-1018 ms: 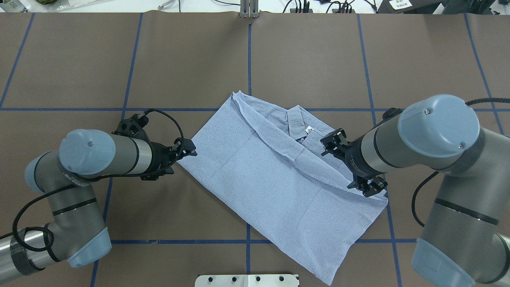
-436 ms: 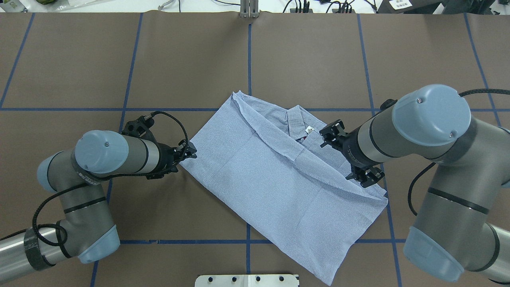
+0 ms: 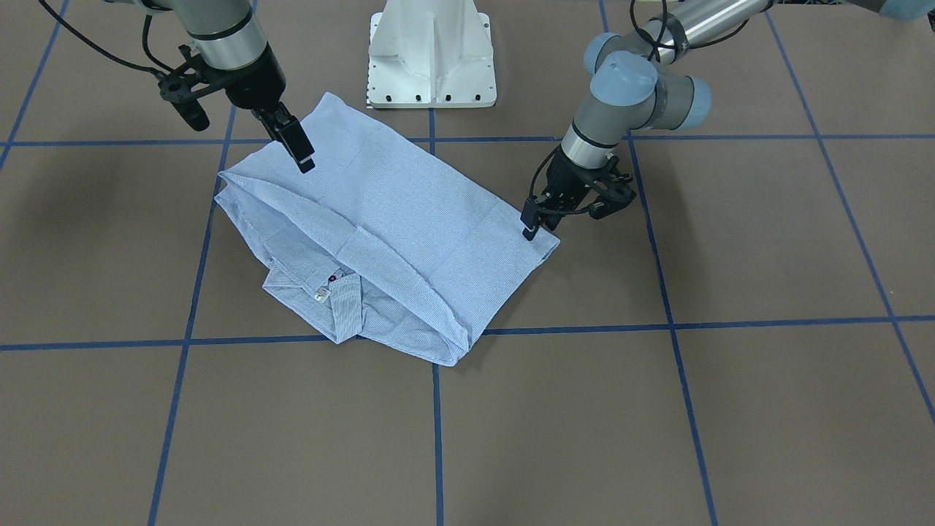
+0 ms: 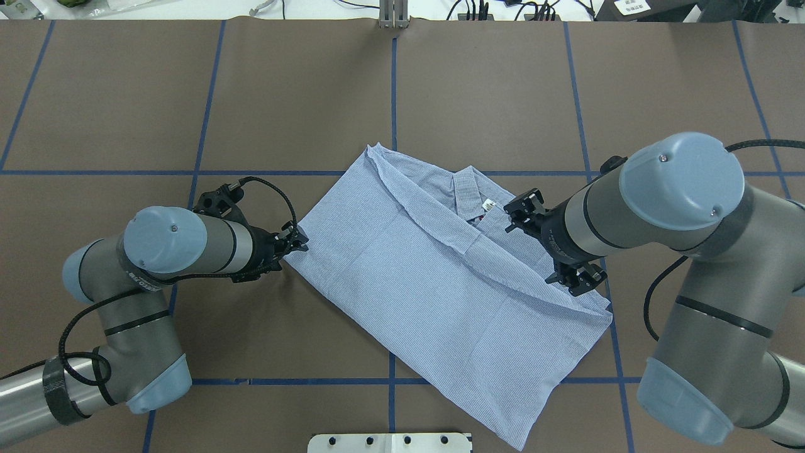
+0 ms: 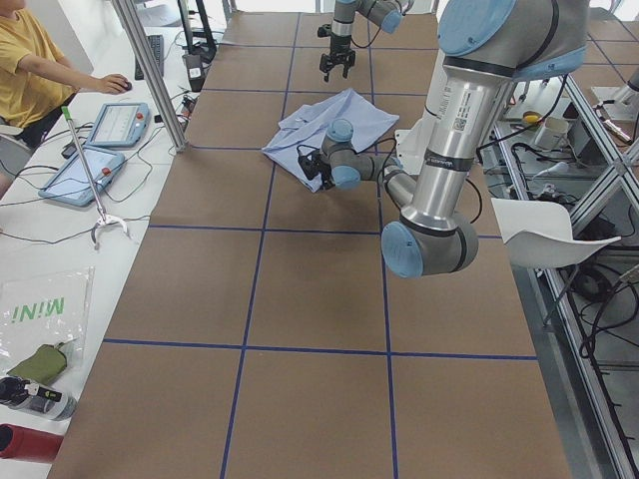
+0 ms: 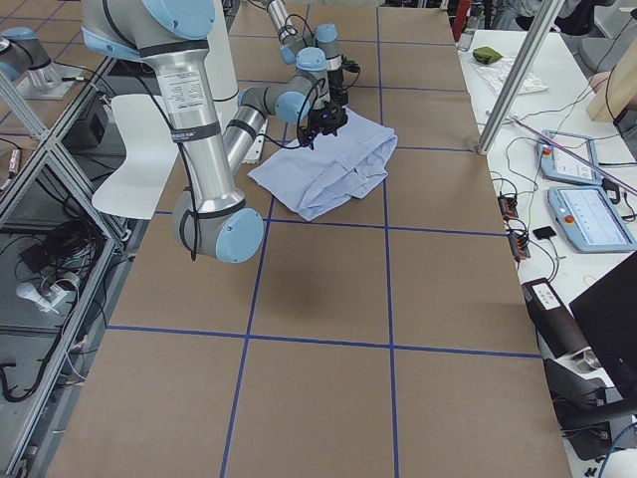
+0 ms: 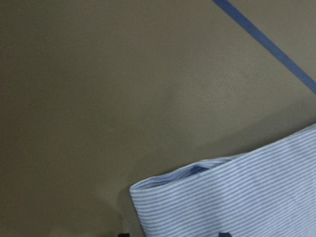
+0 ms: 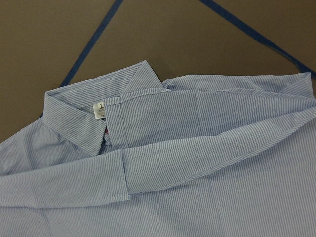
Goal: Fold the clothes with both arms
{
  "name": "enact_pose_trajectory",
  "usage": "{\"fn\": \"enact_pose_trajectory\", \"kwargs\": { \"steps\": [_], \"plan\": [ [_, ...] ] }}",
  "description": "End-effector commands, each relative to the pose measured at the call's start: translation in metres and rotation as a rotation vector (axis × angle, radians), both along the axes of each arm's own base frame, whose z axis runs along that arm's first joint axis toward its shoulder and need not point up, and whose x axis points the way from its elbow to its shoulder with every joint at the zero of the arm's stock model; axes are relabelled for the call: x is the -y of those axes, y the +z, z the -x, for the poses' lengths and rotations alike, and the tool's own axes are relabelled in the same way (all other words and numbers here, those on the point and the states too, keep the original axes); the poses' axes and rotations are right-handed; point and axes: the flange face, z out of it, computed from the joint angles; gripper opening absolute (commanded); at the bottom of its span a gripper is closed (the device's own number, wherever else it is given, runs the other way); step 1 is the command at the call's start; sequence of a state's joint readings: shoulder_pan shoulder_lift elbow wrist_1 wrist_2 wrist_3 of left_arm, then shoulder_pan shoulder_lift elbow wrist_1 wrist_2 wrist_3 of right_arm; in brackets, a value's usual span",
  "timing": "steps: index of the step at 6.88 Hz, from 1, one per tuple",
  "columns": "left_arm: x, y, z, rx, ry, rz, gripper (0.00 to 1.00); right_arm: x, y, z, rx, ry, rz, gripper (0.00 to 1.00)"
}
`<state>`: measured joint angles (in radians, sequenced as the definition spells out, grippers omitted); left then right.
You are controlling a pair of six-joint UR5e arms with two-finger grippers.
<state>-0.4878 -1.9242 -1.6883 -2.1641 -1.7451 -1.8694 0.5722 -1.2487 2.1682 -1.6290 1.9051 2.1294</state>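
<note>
Overhead view sits behind the robot, looks forward and down, takes in the whole shirt [image 4: 440,283]. Front view faces the robot steeply from across the bench [image 3: 730,409], pedestal [image 3: 431,51] at top. Two side views look along the bench from its ends, far back. Left wrist view is very close on a shirt corner. Right wrist view is close over the collar [image 8: 84,118]. All views share the shirt.
</note>
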Motion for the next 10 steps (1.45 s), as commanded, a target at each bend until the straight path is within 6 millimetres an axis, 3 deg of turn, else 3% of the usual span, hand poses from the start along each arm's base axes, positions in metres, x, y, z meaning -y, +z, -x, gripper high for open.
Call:
{"fn": "enact_pose_trajectory", "kwargs": {
  "steps": [1,3,5,6,8,9,10],
  "plan": [
    [0.000,0.000,0.000,0.000,-0.006,0.000,0.00,-0.001,-0.002,-0.002,0.006,0.003,0.003,1.00],
    [0.012,-0.005,0.013,-0.004,-0.033,-0.019,0.00,-0.001,-0.001,-0.001,0.005,0.005,0.011,1.00],
    [0.060,-0.006,0.048,0.060,-0.044,-0.157,0.00,0.000,-0.002,-0.002,0.006,0.008,0.011,1.00],
    [0.119,-0.017,0.061,0.091,-0.097,-0.198,0.00,-0.001,-0.003,-0.003,0.008,0.008,0.010,1.00],
    [0.237,-0.039,0.039,0.141,-0.180,-0.183,0.00,-0.002,-0.004,-0.002,0.007,0.013,0.001,1.00],
    [0.275,-0.039,0.034,0.147,-0.183,-0.242,0.00,0.002,-0.010,0.005,0.013,0.009,-0.006,1.00],
    [0.282,-0.036,0.036,0.142,-0.190,-0.253,0.40,0.004,-0.013,0.014,0.014,0.002,-0.009,1.00]
  ]
}}
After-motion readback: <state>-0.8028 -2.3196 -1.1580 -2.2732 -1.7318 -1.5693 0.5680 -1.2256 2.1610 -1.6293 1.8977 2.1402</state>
